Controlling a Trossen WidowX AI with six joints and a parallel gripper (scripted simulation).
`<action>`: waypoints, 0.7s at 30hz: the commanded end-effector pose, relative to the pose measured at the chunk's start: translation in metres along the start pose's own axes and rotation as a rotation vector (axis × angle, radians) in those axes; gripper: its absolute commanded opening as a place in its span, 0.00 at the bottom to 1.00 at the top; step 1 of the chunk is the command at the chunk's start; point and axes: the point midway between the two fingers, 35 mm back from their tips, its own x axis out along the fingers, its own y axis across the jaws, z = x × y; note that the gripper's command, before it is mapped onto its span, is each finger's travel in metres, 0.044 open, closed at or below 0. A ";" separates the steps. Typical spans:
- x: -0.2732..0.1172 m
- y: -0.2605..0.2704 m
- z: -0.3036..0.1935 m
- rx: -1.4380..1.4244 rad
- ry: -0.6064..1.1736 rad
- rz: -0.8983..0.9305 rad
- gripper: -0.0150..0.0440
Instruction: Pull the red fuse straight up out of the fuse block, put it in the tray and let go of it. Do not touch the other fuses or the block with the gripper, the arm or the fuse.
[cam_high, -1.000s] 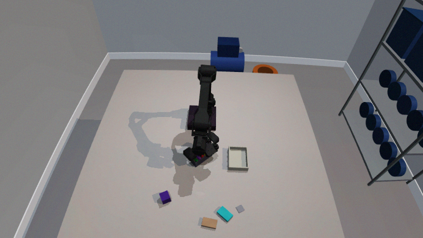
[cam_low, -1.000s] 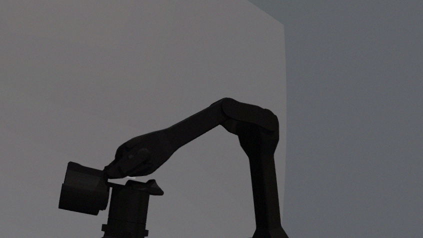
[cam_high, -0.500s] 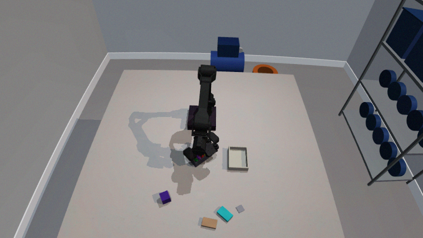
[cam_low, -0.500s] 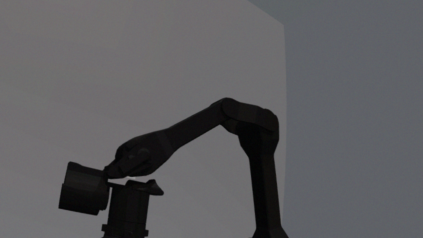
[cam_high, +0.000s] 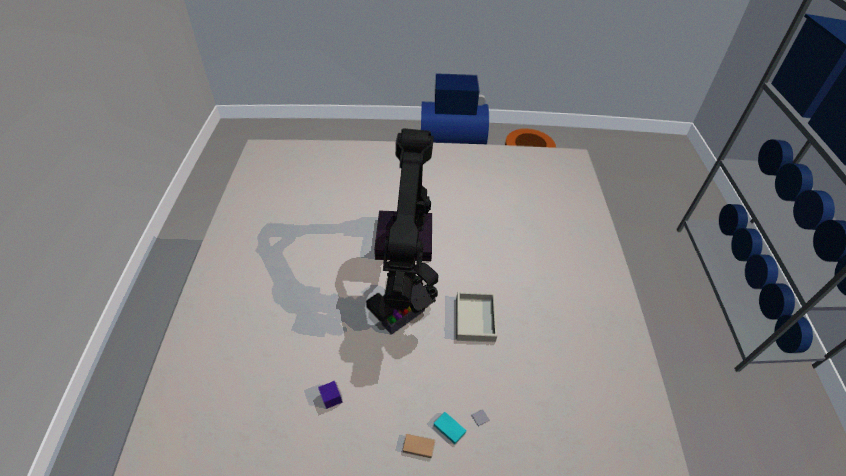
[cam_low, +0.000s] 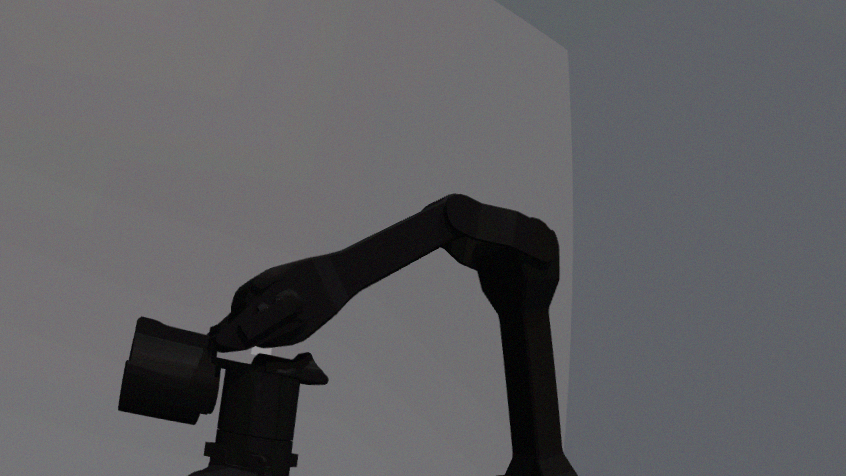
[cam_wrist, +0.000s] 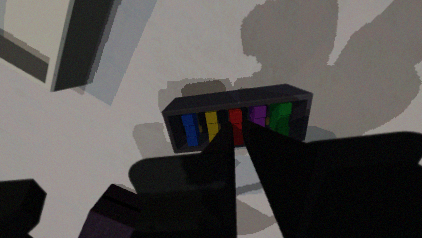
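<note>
Flanking red fuse (cam_wrist: 235, 121): yellow fuse (cam_wrist: 212, 125), purple fuse (cam_wrist: 258, 115).

Pale grey bench (cam_high: 248, 248) carries: dark fuse block (cam_high: 397, 320), cream open tray (cam_high: 475, 316), purple cube (cam_high: 330, 393), teal block (cam_high: 449, 427), tan slab (cam_high: 418, 445), small grey tile (cam_high: 479, 417).

You are looking at grey walls (cam_high: 414, 47) enclosing a beige counter (cam_high: 520, 236); a metal shelving rack (cam_high: 769, 195) is standing past its right edge.

We see the hand (cam_wrist: 239, 131) close from the wrist, far below from overhead; a low side camera looks up at the arm (cam_low: 378, 254).
</note>
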 end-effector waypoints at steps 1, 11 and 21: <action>-0.003 -0.001 0.000 0.001 0.000 -0.002 0.25; -0.008 -0.001 0.000 0.001 0.000 -0.002 0.25; -0.013 -0.001 0.000 0.001 0.001 -0.002 0.25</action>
